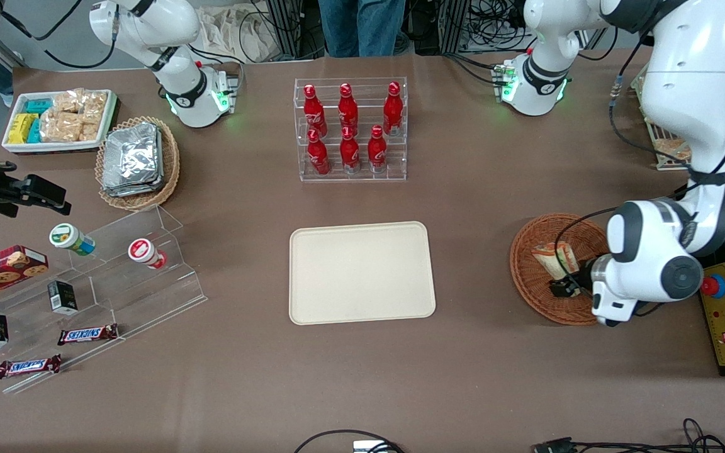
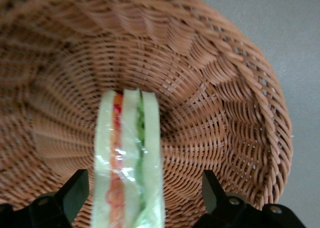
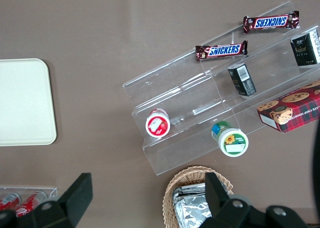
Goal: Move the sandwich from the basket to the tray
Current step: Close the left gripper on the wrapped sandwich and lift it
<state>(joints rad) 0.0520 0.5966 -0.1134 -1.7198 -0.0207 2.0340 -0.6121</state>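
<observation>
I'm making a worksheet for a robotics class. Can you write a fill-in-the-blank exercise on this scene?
1. The sandwich lies in the ____.
2. The claw is low over the basket with its fingers ____, one on each side of the sandwich.
3. The tray has ____ on it.
4. The clear rack nearer the arm bases holds ____ red bottles.

Missing words: basket; open; nothing; six

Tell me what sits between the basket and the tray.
Nothing: in the front view only bare brown tablecloth separates the basket from the tray. The tool is open around the sandwich.
</observation>
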